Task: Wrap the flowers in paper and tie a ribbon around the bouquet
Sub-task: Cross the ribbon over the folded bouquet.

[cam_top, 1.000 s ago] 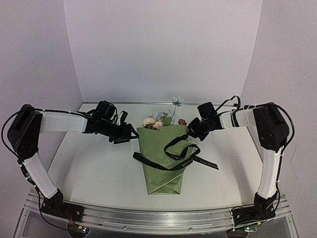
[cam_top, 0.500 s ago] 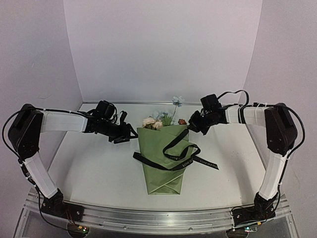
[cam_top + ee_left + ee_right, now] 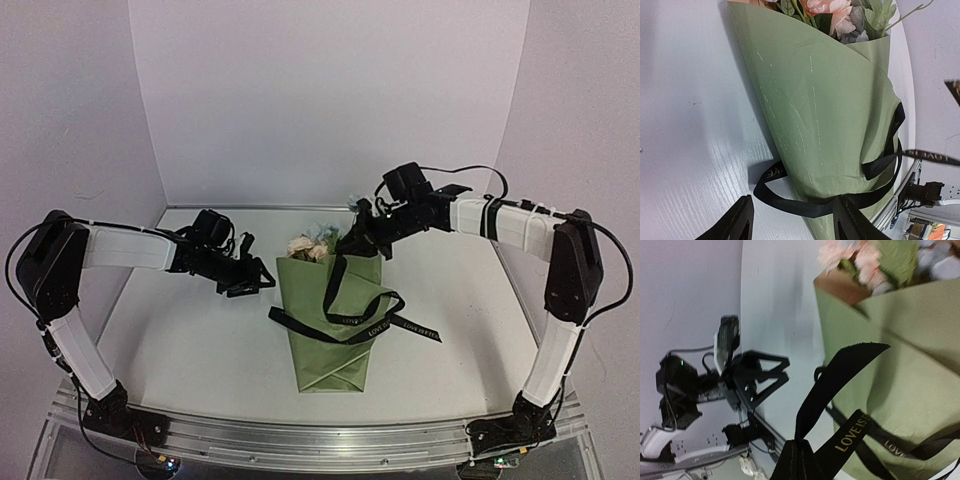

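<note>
The bouquet (image 3: 335, 335) lies flat in the middle of the bench (image 3: 190, 345), narrow end toward the arms, which seems meant to let each arm work on it from its own side. The flowers (image 3: 310, 246) poke out of the wide far end of the paper (image 3: 320, 290), which is folded into a cone around them. The ribbon (image 3: 362, 314) is looped loosely round the cone's middle and looks not yet knotted. The right claw (image 3: 348, 248) is pinched together on one end of the ribbon and holds it lifted above the cone's wide end, probably to draw the loop snug or carry that end across for a knot. The left claw (image 3: 260, 284) hangs just beside the cone's left edge, fingers apart with nothing between them, likely placed to steady the paper or catch the ribbon. Another ribbon end lies slack on the bench to the right. Count: one bouquet, one sheet of paper, one ribbon, two claws; the blooms are too bunched to count
</note>
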Robot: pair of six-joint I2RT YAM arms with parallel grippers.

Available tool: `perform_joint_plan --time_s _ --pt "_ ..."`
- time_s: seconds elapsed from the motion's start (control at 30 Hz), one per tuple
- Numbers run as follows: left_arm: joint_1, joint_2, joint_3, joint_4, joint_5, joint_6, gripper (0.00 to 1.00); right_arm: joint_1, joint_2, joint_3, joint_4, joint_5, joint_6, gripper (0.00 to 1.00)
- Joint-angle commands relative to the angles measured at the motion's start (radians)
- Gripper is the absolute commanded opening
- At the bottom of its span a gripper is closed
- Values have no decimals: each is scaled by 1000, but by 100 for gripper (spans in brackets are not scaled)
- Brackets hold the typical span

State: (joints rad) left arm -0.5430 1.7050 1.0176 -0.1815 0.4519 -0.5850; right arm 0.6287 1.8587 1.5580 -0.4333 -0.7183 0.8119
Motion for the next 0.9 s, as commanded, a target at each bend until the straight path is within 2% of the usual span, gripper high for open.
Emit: perform_joint_plan --time_s 0.0,0.2,0.43,0.87 --pt "5 -9 -3 -6 26 -1 56 84 -49 39 -102 -211 -122 0" --pt "4 4 3 -17 49 9 55 162 -57 58 -170 -290 -145 0" --pt "3 37 29 -29 71 8 54 241 -9 87 -401 -217 -234 0" --pt "3 53 31 -28 93 1 52 297 113 -1 -423 -140 -211 0"
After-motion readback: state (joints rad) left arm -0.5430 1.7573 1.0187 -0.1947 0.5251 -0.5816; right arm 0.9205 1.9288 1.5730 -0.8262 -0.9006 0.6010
